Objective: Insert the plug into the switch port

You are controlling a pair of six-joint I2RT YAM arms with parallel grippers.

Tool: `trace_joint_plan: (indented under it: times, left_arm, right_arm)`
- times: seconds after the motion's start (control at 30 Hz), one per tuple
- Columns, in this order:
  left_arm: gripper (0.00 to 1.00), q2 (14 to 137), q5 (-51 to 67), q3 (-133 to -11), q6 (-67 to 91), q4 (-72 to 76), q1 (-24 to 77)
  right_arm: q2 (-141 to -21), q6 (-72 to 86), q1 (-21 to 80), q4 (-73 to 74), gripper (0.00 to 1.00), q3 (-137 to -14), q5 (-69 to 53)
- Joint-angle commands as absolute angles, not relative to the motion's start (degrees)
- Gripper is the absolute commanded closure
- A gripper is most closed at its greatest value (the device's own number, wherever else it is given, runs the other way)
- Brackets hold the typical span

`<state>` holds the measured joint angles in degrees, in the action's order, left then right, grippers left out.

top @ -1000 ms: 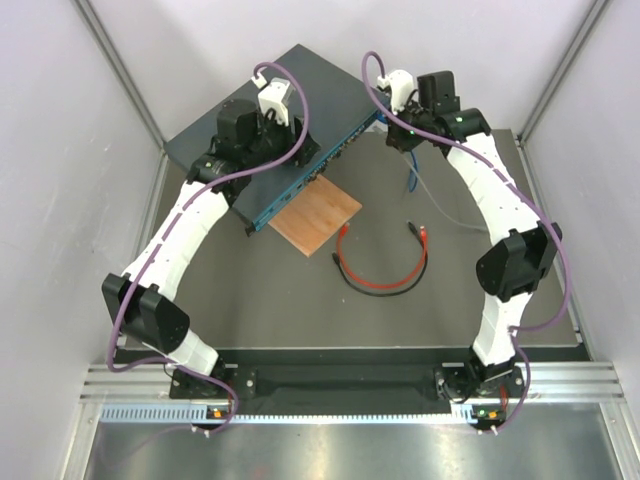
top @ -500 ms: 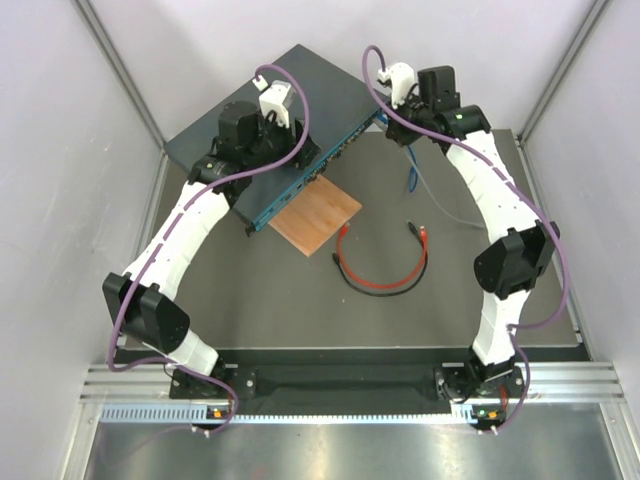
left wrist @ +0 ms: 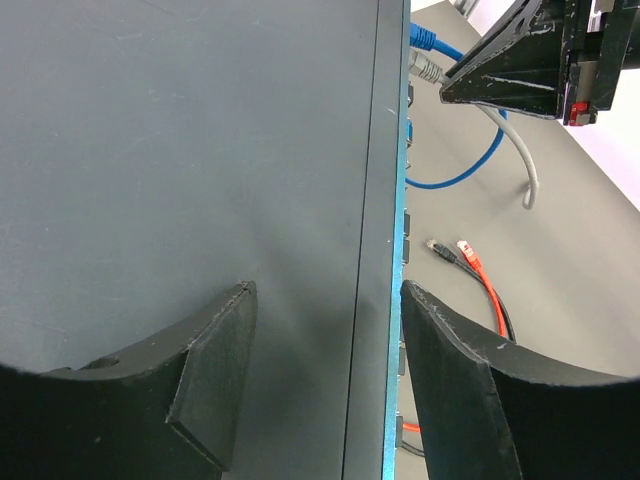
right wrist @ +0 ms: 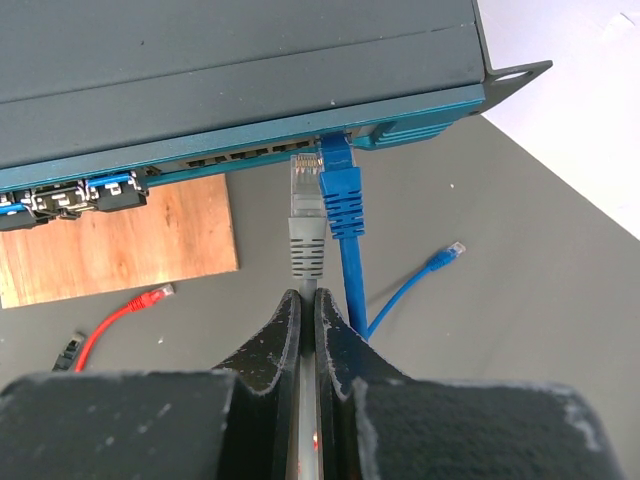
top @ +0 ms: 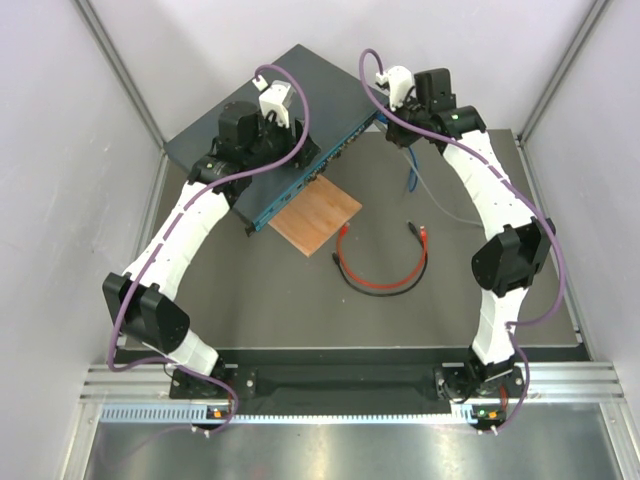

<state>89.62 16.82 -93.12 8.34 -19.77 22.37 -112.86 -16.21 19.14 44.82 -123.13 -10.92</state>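
The switch (top: 290,100) is a flat dark grey box with a teal front edge (right wrist: 240,150) that carries a row of sockets. My right gripper (right wrist: 308,300) is shut on a grey cable just behind its grey plug (right wrist: 307,215). The plug's clear tip is at the socket row, right beside a blue plug (right wrist: 340,185) that sits in a port. My right gripper also shows in the top view (top: 392,108) at the switch's right end. My left gripper (left wrist: 325,340) is open over the switch top (left wrist: 180,150), with one finger (left wrist: 450,380) past the teal edge.
A brown wooden board (top: 315,215) lies in front of the switch. A red and black cable (top: 380,265) loops on the mat. Blue cable (top: 410,172) and grey cable (top: 445,210) trail beneath my right arm. Grey walls close in both sides.
My right gripper has shifted slightly left toward the switch with the grey plug. The left arm has not moved.
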Motion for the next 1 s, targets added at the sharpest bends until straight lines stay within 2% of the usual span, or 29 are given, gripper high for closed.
trace_joint_plan:
  times: [0.0, 0.37, 0.97]
  left_arm:
    - [0.36, 89.83, 16.70, -93.25, 8.35, -18.11, 22.50]
    - [0.36, 90.35, 17.23, -93.51, 9.05, -17.75, 22.50]
    - [0.35, 90.26, 17.05, -93.52, 8.96, -17.84, 22.50]
  right_arm:
    - [-111.62, -15.38, 19.77, 41.84, 1.00, -126.30, -11.25]
    - [-107.93, -16.61, 19.95, 41.66, 1.00, -122.26, -13.01]
    - [-110.39, -16.44, 20.13, 40.43, 1.00, -123.75, -11.51]
